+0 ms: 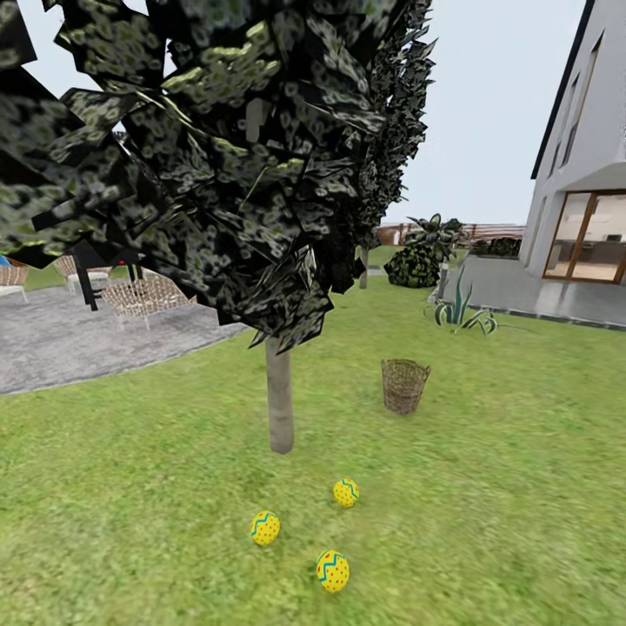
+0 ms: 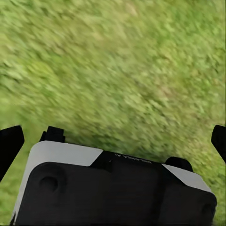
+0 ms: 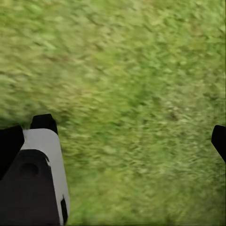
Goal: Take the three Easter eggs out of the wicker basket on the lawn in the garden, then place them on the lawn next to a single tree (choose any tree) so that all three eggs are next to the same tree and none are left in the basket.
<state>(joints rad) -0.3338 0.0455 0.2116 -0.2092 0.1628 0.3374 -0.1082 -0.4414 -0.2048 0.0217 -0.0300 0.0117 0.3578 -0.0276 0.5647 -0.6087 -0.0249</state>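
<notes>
Three Easter eggs lie beside the tree, the wicker basket apparently empty; both grippers' fingers spread wide, holding nothing, so just confirm.

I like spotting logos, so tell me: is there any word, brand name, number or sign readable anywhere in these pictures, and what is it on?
Nothing can be read for certain.
Left wrist view: a short line of pale lettering on the dark housing behind the left end effector, too small and blurred to read.
Easter eggs: only zigzag bands and dots, no writing.
Wicker basket, tree and house: no lettering visible.
</notes>
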